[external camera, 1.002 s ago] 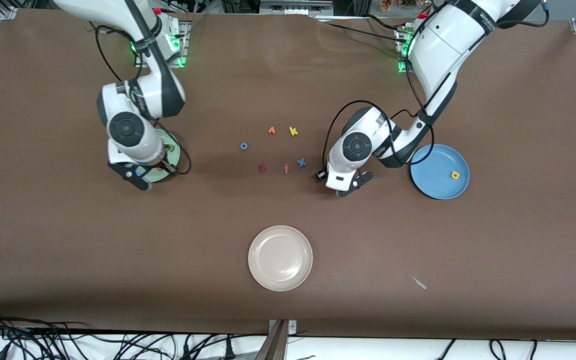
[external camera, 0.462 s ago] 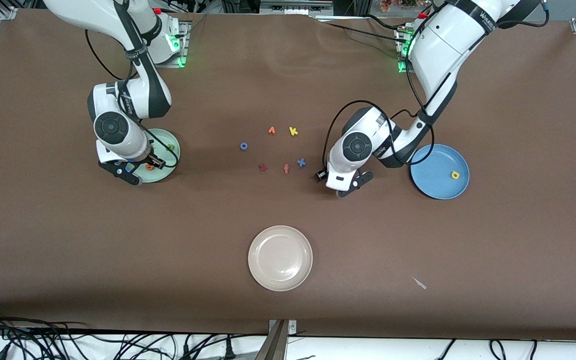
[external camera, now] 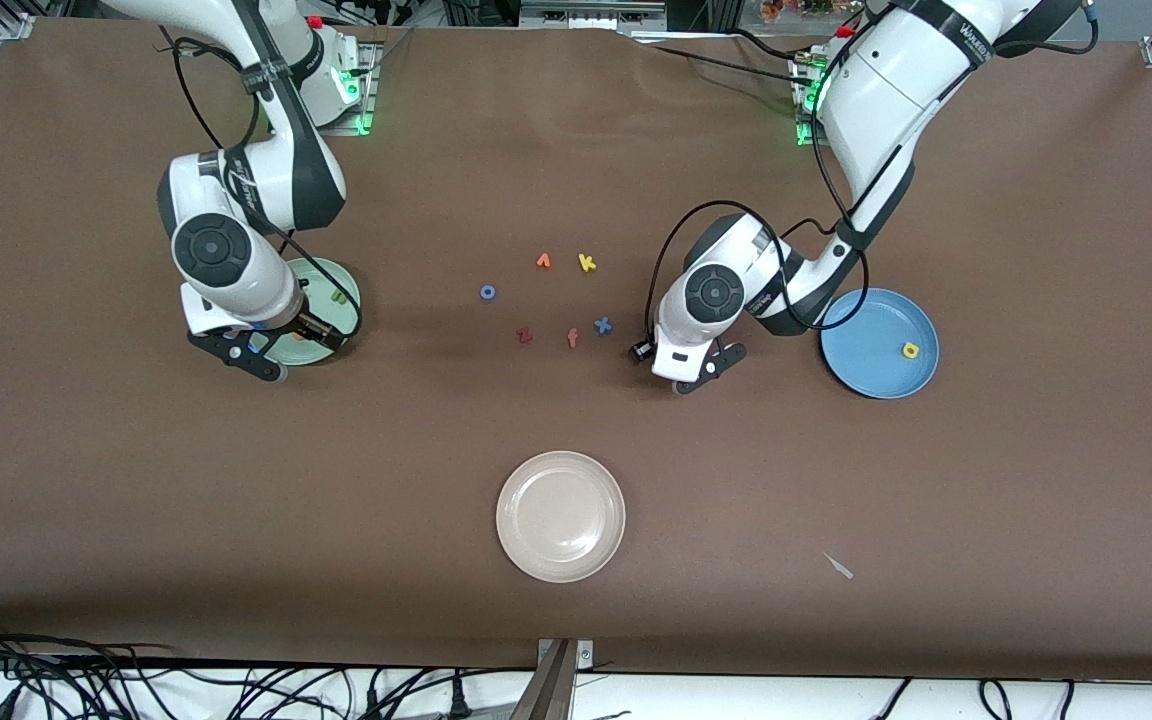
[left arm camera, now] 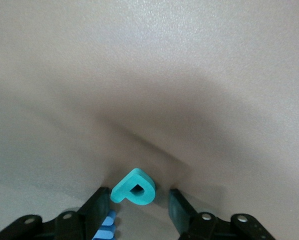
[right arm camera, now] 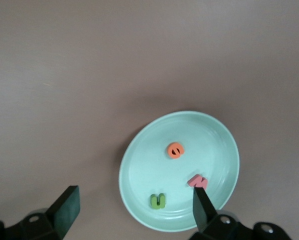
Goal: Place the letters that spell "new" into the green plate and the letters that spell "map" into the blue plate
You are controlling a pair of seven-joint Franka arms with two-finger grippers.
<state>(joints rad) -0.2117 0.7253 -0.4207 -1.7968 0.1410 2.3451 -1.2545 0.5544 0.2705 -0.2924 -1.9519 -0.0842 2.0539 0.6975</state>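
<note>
The green plate (right arm camera: 139,172) holds the orange "e" (right arm camera: 175,150), the pinkish-red "w" (right arm camera: 197,180) and the green "n" (right arm camera: 158,200). My right gripper (right arm camera: 135,195) hangs open over the plate's edge (external camera: 341,312) with nothing between its fingers. My left gripper (left arm camera: 138,197) is low on the table, open, with a finger on each side of the teal "p" (left arm camera: 134,187). The light blue "m" (left arm camera: 105,231) lies by one finger (left arm camera: 92,215). In the front view the left gripper (external camera: 693,375) is beside the blue plate (external camera: 866,365), which holds the yellow "a" (external camera: 909,350).
Loose letters lie mid-table: a blue "o" (external camera: 487,292), an orange letter (external camera: 543,261), a yellow "k" (external camera: 587,263), a dark red "z" (external camera: 524,335), an orange "f" (external camera: 573,338) and a blue "x" (external camera: 603,325). A cream-white plate (external camera: 561,516) sits nearer the front camera.
My right gripper has opened and its hand has drawn back toward the right arm's end of the table, uncovering more of the green plate. The left arm has stayed in place.
</note>
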